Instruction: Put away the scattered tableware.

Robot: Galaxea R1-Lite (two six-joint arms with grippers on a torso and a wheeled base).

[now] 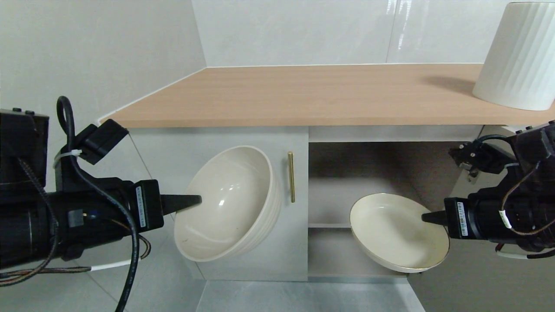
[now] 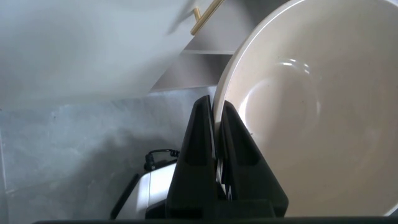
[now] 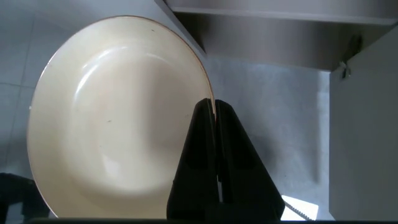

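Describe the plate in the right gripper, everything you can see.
The plate is a shallow, round, cream dish with a glossy, ceramic look and a thin darker line around its rim. It is empty and looks clean. It hangs tilted, hollow side up, in front of the open cabinet compartment, below the wooden counter. The right gripper is shut on its rim, one finger inside and one outside. Nothing else visibly touches it.
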